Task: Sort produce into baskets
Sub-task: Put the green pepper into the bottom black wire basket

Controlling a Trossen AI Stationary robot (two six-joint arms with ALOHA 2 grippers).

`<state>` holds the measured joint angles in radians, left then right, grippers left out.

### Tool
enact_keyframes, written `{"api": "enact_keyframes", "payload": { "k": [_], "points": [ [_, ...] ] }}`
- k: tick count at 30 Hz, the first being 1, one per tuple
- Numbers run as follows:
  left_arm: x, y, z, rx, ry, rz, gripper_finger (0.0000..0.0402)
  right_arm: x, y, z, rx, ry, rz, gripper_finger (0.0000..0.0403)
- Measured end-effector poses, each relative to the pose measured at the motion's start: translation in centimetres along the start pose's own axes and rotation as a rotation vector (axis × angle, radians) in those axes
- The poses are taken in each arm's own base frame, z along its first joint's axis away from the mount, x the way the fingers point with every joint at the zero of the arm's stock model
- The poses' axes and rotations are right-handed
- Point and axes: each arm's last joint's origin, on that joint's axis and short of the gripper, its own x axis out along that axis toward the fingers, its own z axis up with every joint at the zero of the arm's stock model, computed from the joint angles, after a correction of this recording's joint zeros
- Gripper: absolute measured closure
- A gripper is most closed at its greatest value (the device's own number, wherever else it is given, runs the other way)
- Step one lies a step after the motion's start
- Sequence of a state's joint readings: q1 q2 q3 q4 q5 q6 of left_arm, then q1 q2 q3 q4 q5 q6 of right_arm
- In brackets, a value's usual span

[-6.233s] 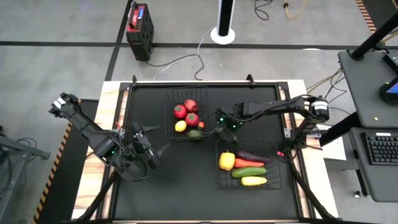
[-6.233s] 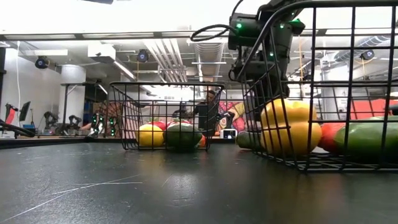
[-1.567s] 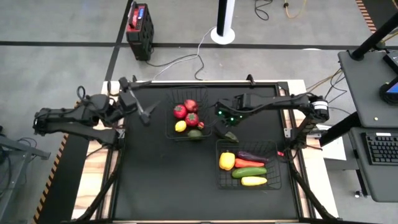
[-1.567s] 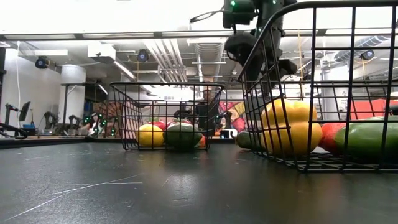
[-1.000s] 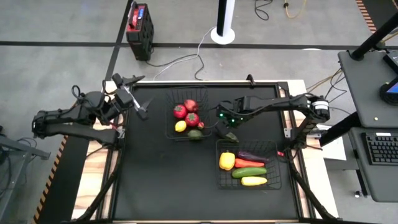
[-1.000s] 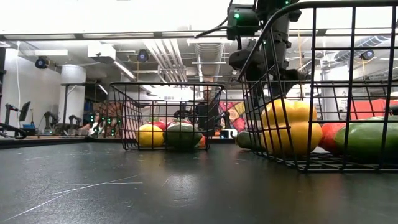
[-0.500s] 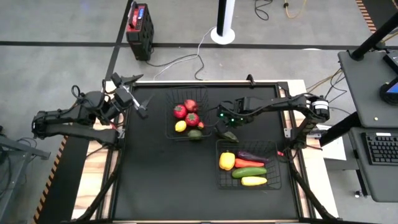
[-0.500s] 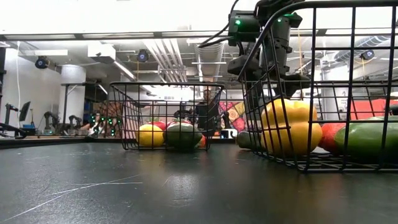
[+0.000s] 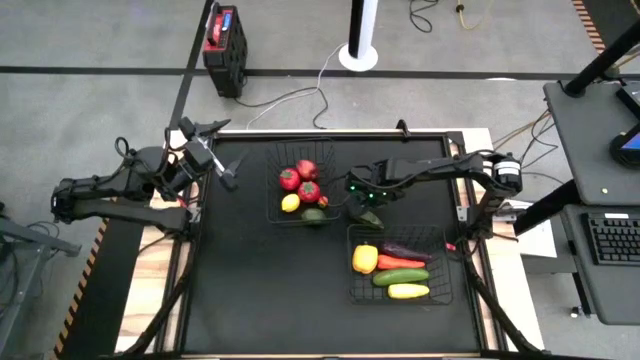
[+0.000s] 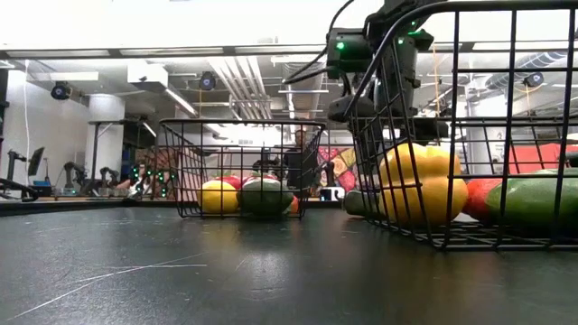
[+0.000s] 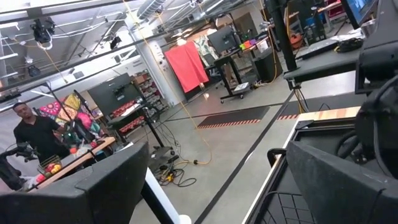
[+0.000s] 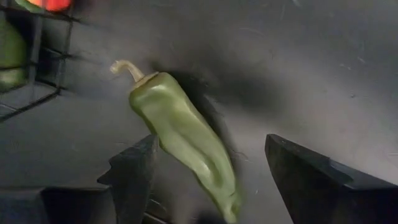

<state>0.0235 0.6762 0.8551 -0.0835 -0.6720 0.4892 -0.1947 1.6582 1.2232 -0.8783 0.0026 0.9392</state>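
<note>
Pepper (image 12: 186,140) stem plain only from the wrist, between wide-open, empty right hand (image 12: 211,171) fingers.

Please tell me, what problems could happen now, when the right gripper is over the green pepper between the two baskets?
1. The green pepper lies slanted between the open fingers of the right gripper, so they may close on its narrow end and it could slip out.
2. The pepper lies close to the wire basket of round produce, so the fingers could catch its edge.

The left gripper waits open at the table's far left corner.

Green pepper (image 12: 186,143) on black mat (image 12: 311,74); black wire baskets (image 9: 400,282).
</note>
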Motion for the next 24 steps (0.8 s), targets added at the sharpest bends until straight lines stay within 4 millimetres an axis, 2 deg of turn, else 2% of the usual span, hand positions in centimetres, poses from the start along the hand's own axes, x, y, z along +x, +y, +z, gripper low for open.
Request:
{"api": "enact_keyframes", "payload": {
  "k": [8, 24],
  "points": [
    [0.0, 0.0, 0.0, 0.000, 0.001, 0.001, 0.0039, 1.1, 0.3, 0.2, -0.034, 0.006, -0.008, 0.0117],
    [0.0, 0.0, 0.0, 0.003, 0.004, 0.000, 0.0039, 1.9, 0.1, 0.7, -0.094, -0.023, -0.054, 0.0117]
  ]
}}
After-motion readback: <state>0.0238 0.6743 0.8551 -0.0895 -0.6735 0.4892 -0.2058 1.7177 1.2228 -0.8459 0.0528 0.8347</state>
